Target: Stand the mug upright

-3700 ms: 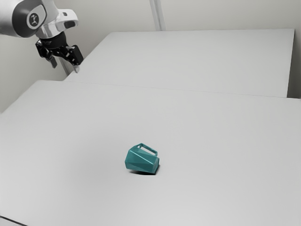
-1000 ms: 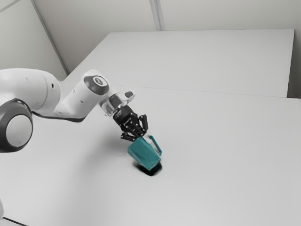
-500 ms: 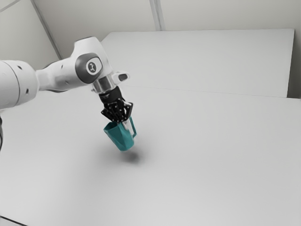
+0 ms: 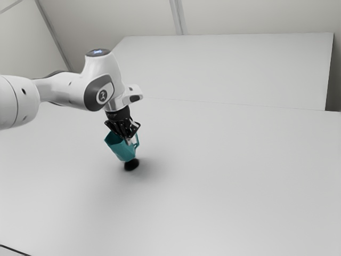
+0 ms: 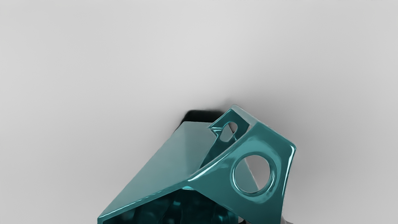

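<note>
Exterior view's got the gripper (image 4: 129, 141) pinching the teal mug (image 4: 122, 149) just above the table (image 4: 240, 186), mouth up but tilted, so imo lifting's done, straightening and set-down left.

The arm (image 4: 61, 89) is coming in from the exterior view's left, its forearm running nearly level. The wrist (image 4: 102, 77) is bending there, turning the hand (image 4: 129, 95) downward. The black gripper (image 4: 129, 140) is hanging below, pointing mostly down and leaning slightly toward the exterior view's right. Its fingers (image 4: 137, 127) are gripping from two sides.
</note>
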Robot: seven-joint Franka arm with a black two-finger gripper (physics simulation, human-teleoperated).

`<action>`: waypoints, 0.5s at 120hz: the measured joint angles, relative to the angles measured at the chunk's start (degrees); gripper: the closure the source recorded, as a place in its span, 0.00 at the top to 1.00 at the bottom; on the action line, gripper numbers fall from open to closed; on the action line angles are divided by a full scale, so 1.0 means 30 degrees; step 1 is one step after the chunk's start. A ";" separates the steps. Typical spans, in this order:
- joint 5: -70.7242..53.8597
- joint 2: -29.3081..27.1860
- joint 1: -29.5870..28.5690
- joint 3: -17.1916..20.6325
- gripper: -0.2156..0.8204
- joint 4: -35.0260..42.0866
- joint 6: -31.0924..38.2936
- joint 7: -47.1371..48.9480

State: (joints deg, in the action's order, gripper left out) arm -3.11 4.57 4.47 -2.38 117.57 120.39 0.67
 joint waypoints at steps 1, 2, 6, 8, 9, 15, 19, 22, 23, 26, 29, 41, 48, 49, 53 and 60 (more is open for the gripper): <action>-0.0021 0.0009 0.0001 0.0000 0.03 0.0027 0.0051 -0.0013; -0.0040 0.0018 0.0002 0.0000 0.03 0.0050 0.0099 -0.0026; -0.0106 0.0042 0.0005 0.0000 0.03 0.0184 0.0287 -0.0075; -0.0133 0.0049 0.0006 0.0000 0.03 0.0249 0.0373 -0.0098; -0.0145 0.0055 0.0007 0.0000 0.03 0.0295 0.0414 -0.0109; -0.0203 0.0096 0.0010 0.0000 0.03 0.0536 0.0642 -0.0173; -0.0230 0.0161 0.0011 0.0000 0.03 0.0634 0.0774 -0.0212; -0.0247 0.0222 0.0010 0.0000 0.03 0.0677 0.0860 -0.0239; -0.0250 0.0238 0.0010 0.0000 0.03 0.0688 0.0887 -0.0248; -0.0259 0.0288 0.0009 0.0000 0.03 0.0718 0.0960 -0.0274; -0.0265 0.0335 0.0003 0.0000 0.03 0.0748 0.1026 -0.0299; -0.0255 0.0564 -0.0021 0.0000 0.03 0.0862 0.1220 -0.0385; -0.0246 0.0756 -0.0023 0.0000 0.03 0.0884 0.1304 -0.0427; -0.0242 0.0780 -0.0023 0.0000 0.03 0.0886 0.1314 -0.0433; -0.0227 0.0878 -0.0022 0.0000 0.03 0.0883 0.1354 -0.0455; -0.0204 0.1057 -0.0025 0.0001 0.03 0.0890 0.1481 -0.0486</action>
State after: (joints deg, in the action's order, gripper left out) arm -3.72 7.74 4.39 -2.37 120.24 124.83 -0.79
